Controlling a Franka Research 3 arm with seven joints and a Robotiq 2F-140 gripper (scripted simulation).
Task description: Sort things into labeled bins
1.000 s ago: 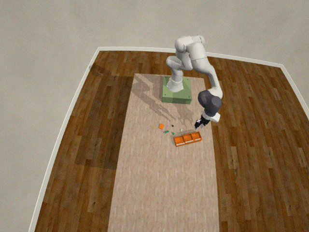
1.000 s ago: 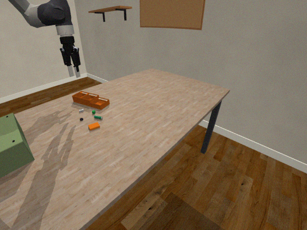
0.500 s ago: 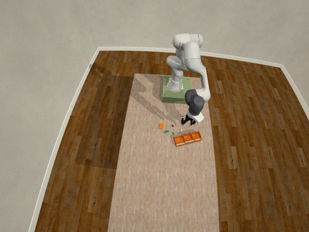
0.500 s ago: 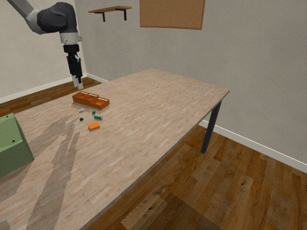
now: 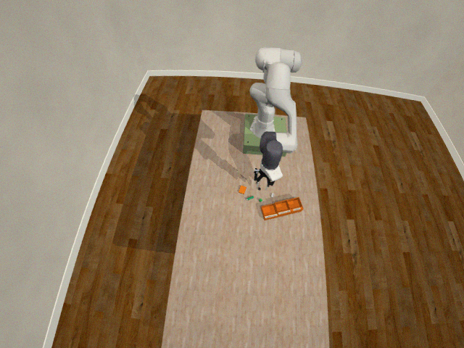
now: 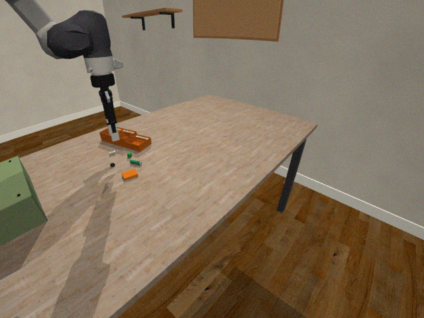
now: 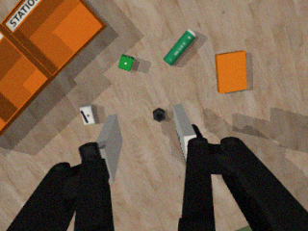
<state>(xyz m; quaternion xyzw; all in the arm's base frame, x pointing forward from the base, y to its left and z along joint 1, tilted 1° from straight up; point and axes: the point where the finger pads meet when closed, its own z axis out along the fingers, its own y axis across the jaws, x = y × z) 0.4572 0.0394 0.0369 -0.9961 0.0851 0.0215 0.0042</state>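
A small black thing [image 7: 158, 114] lies on the table [image 6: 218, 144], seen between the gripper's [image 7: 149, 130] 2 fingers from above. The jaws are partly open and hold nothing. Nearby lie a green cube [image 7: 126, 62], a green battery [image 7: 179, 48] and an orange block [image 7: 231, 71]. The orange bins [image 7: 45, 33] stand close by.

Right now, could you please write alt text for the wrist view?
The open gripper hangs over a small black piece on the wooden table. Beyond lie a green battery, an orange block and a bin labelled STATIONERY.
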